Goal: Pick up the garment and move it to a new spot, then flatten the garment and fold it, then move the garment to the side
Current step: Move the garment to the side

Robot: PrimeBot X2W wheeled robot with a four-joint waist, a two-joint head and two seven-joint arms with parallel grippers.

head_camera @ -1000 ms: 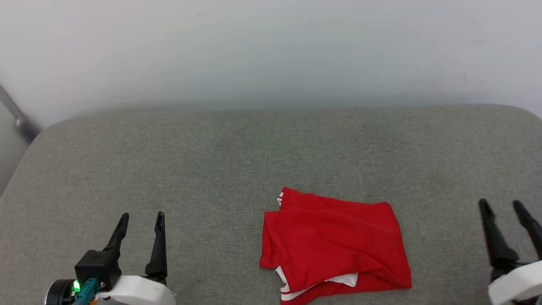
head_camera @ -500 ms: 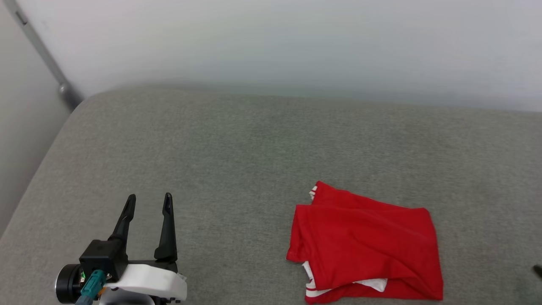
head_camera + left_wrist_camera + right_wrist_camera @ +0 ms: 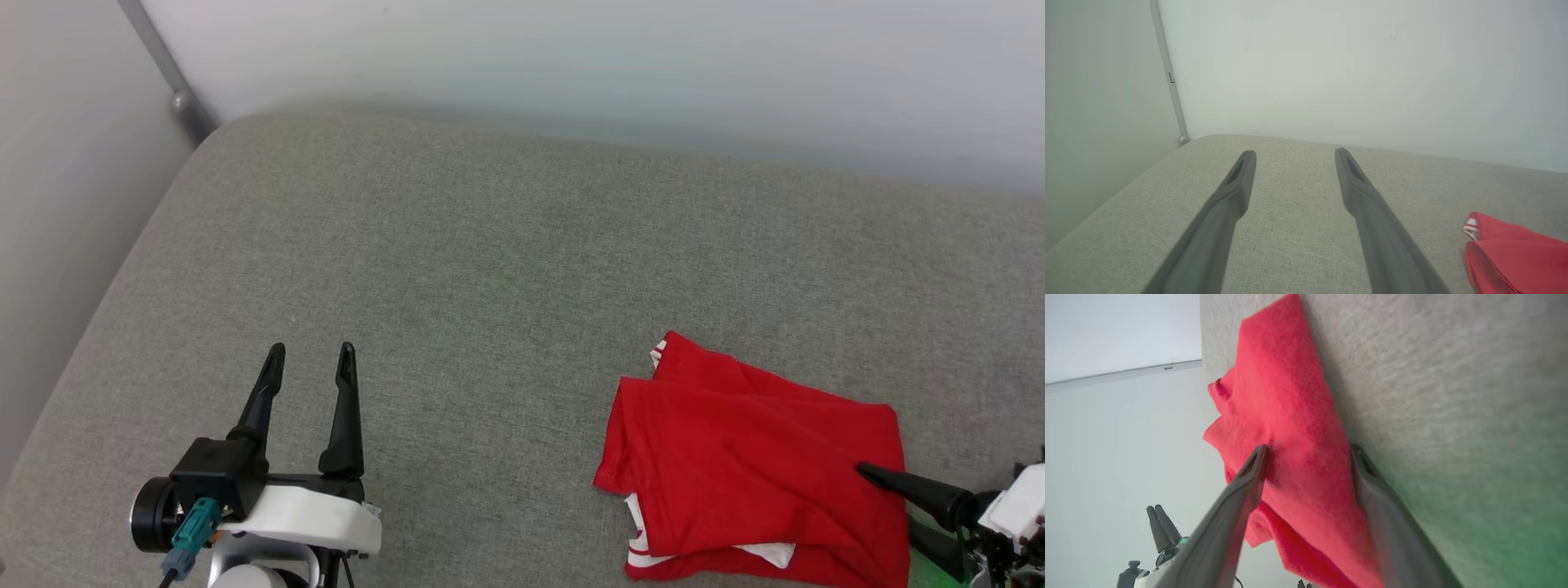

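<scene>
The garment (image 3: 751,465) lies folded, plain red side up, on the grey cushion (image 3: 506,269), with white and striped trim peeking out at its near edge. My right gripper (image 3: 886,496) comes in sideways from the right and is open. In the right wrist view the right gripper (image 3: 1308,449) straddles the garment (image 3: 1290,400): one finger lies over the red cloth, the other at its edge against the cushion. My left gripper (image 3: 312,351) stands open and empty over bare cushion, well left of the garment. The left wrist view shows the left gripper (image 3: 1296,153) with the garment (image 3: 1515,257) at lower right.
A pale wall (image 3: 571,65) rises behind the cushion. A grey metal pole (image 3: 175,90) stands at the far left corner. The cushion's rounded left edge (image 3: 98,310) drops off beside another wall. Bare cushion spreads beyond and left of the garment.
The head view has swung, shifting the whole picture rightward. My right gripper has turned sideways and reached in to the garment's right edge. The garment keeps its shape.
</scene>
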